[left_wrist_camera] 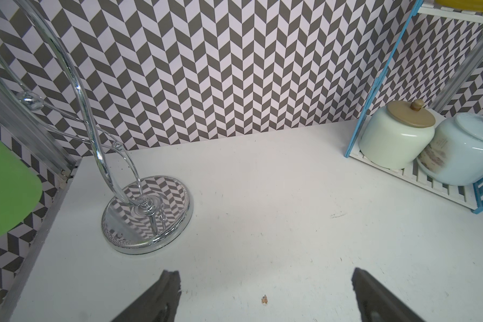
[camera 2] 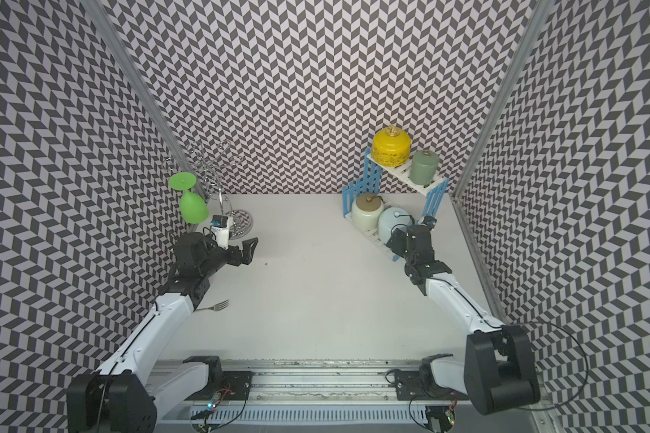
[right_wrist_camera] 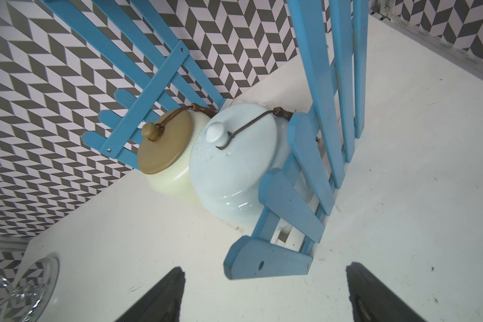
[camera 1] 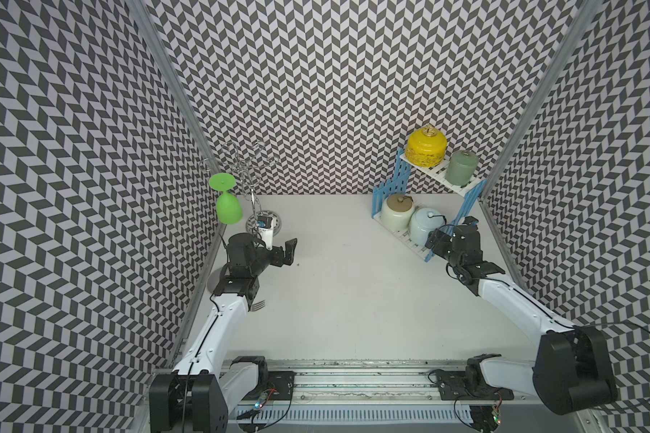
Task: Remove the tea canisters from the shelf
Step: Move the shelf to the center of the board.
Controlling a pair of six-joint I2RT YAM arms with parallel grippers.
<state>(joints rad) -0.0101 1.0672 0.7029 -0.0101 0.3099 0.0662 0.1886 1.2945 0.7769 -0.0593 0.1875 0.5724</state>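
While my right gripper hangs with jaws spread and empty at lower centre of the wrist view, the pale blue canister sits mid-frame on the lower tier of the shelf, touching the cream canister. I'd swing round the blue side panel, then straddle the body squarely.

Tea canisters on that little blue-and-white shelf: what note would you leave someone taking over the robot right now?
Left gripper: open, empty, near the chrome wire stand.
Right gripper: open, empty, facing a side panel of the white-slatted, blue-fenced shelf.
Top tier: glossy yellow ceramic canister, sage green cylindrical canister.
Bottom tier: cream canister with brown lid, pale blue canister.
Done: none removed. Left: all four.
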